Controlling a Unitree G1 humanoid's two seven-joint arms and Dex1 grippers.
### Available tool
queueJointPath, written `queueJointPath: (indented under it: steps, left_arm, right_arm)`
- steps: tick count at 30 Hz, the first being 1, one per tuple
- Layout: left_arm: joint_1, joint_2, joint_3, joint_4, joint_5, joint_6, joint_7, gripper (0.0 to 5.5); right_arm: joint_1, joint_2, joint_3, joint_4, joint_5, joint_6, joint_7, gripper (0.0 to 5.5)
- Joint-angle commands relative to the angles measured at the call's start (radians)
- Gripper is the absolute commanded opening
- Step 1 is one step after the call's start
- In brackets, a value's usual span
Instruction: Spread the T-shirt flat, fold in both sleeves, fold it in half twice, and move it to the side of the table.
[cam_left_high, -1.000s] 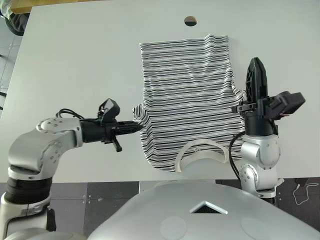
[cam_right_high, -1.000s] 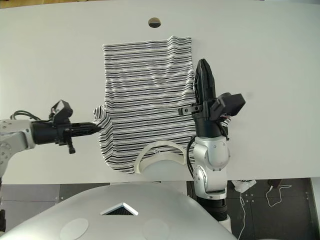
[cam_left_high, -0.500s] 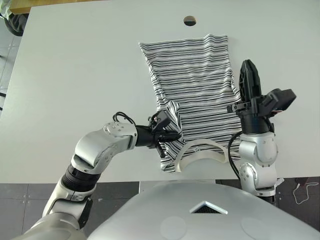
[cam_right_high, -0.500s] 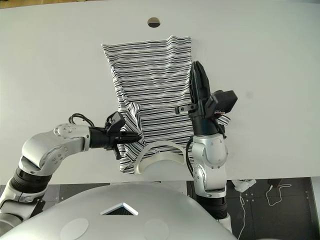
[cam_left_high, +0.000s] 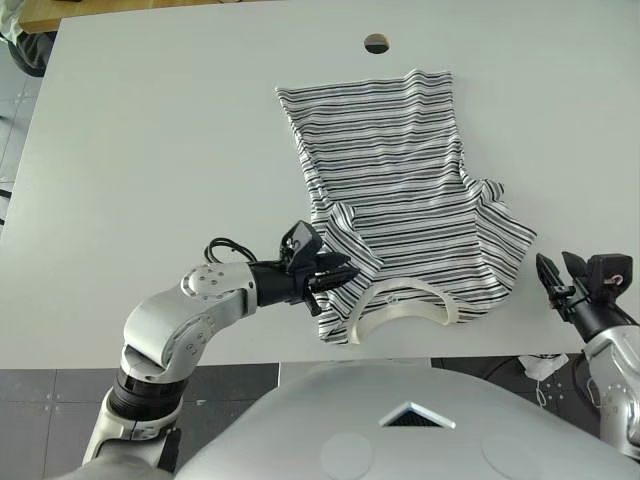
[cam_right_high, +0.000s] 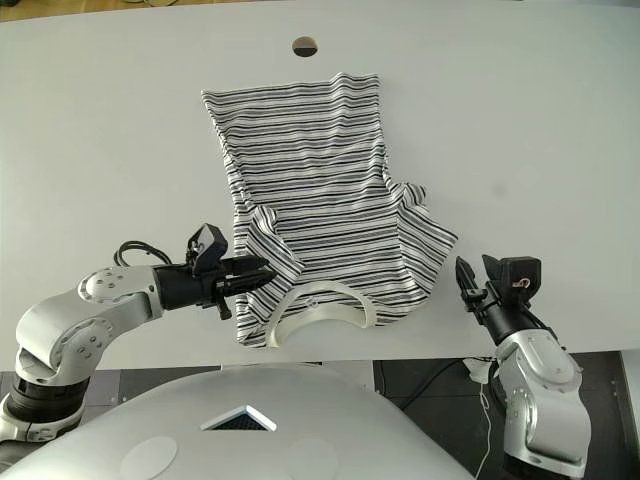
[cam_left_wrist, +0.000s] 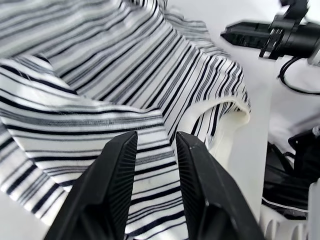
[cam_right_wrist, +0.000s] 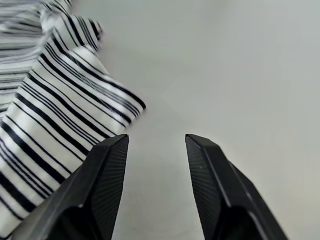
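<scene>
Closest in, the left hand (cam_left_high: 340, 275) sits just inside the worktop's (cam_left_high: 150, 150) near edge. Its 2 fingers are parted by a narrow gap over the folded-in left sleeve (cam_left_high: 352, 238), and no cloth is visibly clamped. The right hand (cam_left_high: 554, 265) hangs over the worktop's near side, wide open and empty, just beside the right sleeve (cam_left_high: 505, 235), which is not yet folded and splays toward the right edge.

The T-shirt (cam_left_high: 400, 170) lies mid-worktop with its collar (cam_left_high: 405, 300) at the near edge and its hem toward the far edge, near a hole (cam_left_high: 376, 43).

The likely trouble is the left hand pulling away low. A fingertip could snag the loose sleeve and drag the fold open or skew the body. The collar lies so close to the near edge that a tug toward the robot could slide the cloth off. The right hand, coming in from the right, may bunch its sleeve instead of pinching 1 layer. The wrinkled far half would carry crooked into later folds.
</scene>
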Motion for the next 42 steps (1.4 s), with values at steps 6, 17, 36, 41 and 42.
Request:
queueJointPath:
  steps: [6, 17, 36, 41, 42]
  left_arm:
    - [0.010, -0.029, -0.003, 0.003, -0.001, -0.016, 0.043, 1.41]
    - [0.010, -0.035, 0.033, -0.014, -0.018, -0.027, 0.058, 1.41]
    - [0.169, 0.077, -0.011, 0.018, 0.181, -0.293, -0.017, 0.46]
    - [0.168, 0.087, -0.011, 0.007, 0.205, -0.320, -0.018, 0.44]
    - [0.165, 0.091, -0.013, 0.005, 0.215, -0.330, -0.019, 0.44]
  right_arm:
    - [-0.136, -0.012, -0.033, 0.164, 0.140, 0.109, 0.102, 2.10]
    - [-0.148, -0.078, 0.103, 0.189, 0.067, 0.124, 0.140, 1.27]
    - [-0.045, -0.165, 0.492, -0.148, -0.544, -0.362, 0.145, 0.10]
    - [-0.086, -0.137, 0.631, -0.027, -0.655, -0.345, 0.135, 0.37]
    - [-0.086, -0.132, 0.637, -0.007, -0.660, -0.343, 0.128, 0.48]
